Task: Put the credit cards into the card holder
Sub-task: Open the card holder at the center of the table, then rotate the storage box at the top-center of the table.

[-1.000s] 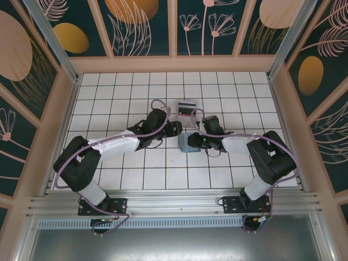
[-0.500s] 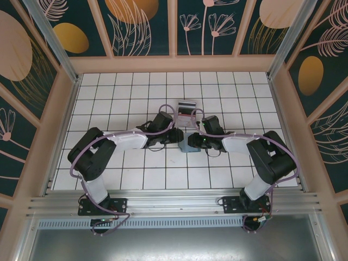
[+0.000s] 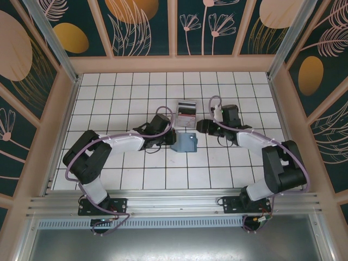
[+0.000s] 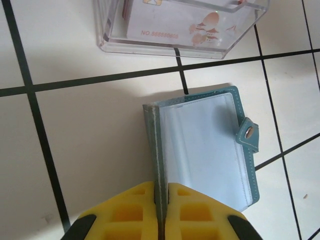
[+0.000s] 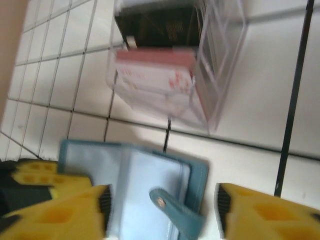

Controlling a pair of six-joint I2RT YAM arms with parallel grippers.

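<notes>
The left gripper (image 4: 161,194) is now clenched on the left edge of the teal card holder (image 4: 205,150), which lies near the middle of the tiled table (image 3: 109,103). A second ago it was short of it. The right gripper (image 3: 202,126) has pulled off the holder, jaws released, to the right of the clear stand (image 3: 186,111) holding the credit cards (image 5: 155,70).

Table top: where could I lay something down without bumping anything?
The table is bare along the back wall, in both far corners, and in the near rows between the arms' bases. The middle is crowded: the clear stand, the card holder, the left gripper clamped on it, and the open right gripper sit close together.
</notes>
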